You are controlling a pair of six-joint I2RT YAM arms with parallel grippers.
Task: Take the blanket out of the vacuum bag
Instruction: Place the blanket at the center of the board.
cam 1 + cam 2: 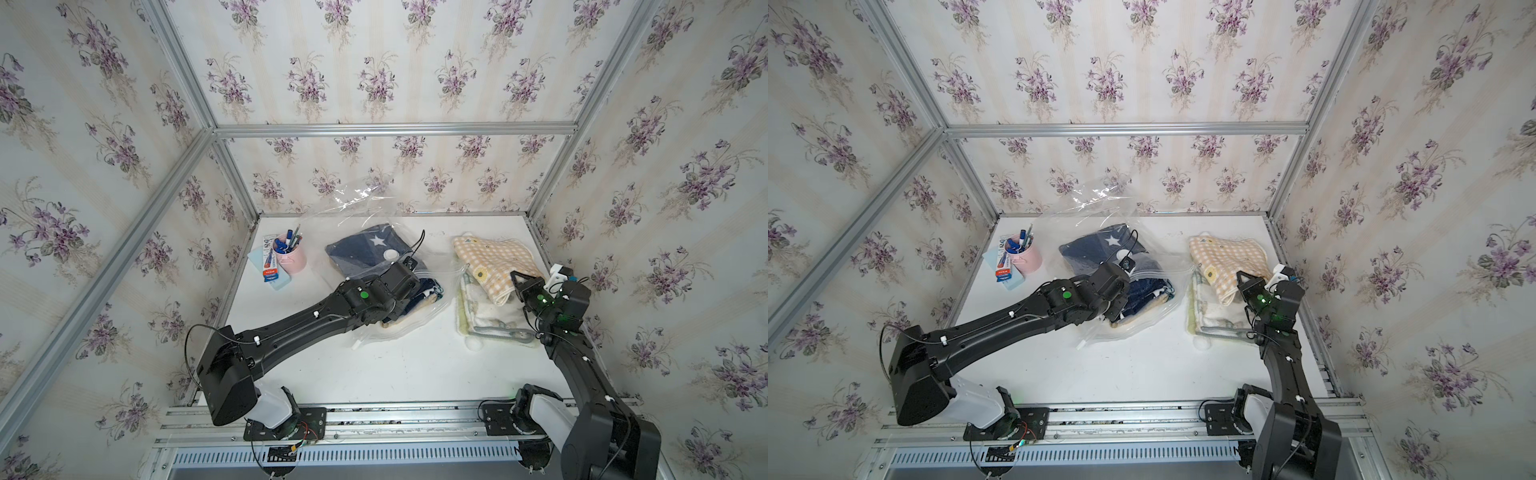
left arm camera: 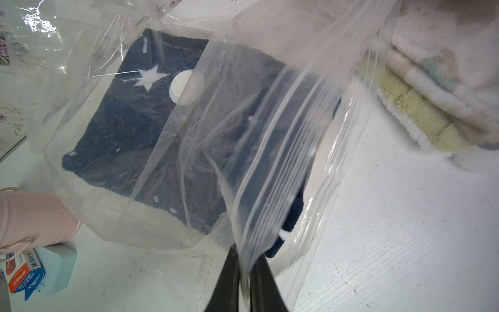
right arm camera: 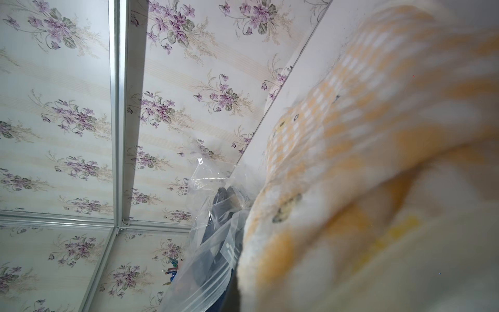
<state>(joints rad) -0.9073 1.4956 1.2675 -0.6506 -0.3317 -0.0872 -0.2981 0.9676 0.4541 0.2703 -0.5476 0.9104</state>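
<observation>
**Left gripper [image 2: 247, 272] pinches the vacuum bag [image 2: 270, 140]; blanket [image 2: 121, 121] still inside**

In both top views the vacuum bag lies mid-table on the white table [image 1: 395, 365]. Its far end stands up, crinkled, against the back wall. Through the plastic I see the navy, star-printed blanket [image 1: 365, 249], folded and fully within the bag. The white valve disc [image 1: 390, 254] sits on the bag's face above it. My left arm [image 1: 332, 307] reaches across the near side of the bag, and its wrist hides the fingers. Left of the bag stand a pink cup [image 1: 291, 257] of pens and a pale blue box [image 1: 276, 280]. Just right of the bag, a yellow checked blanket [image 1: 490, 253] lies on a pale fleece stack [image 1: 486, 316]. The right gripper [image 1: 517, 279] sits at that blanket's near edge, its fingers against a fold.

From the left wrist, the two black fingers are closed on the bag's ribbed zip-seal edge. The clear band rises from between them, above the navy blanket. The valve disc [image 2: 186, 86] shows beside the white star, and the pink cup [image 2: 32, 216] is off to one side.

From the right wrist, the checked blanket [image 3: 351, 135] fills most of the frame, blurred and very close. The vacuum bag [image 3: 210, 256] shows beyond it. The right gripper's jaws are pressed together. I cannot tell whether any cloth is caught between them.
</observation>
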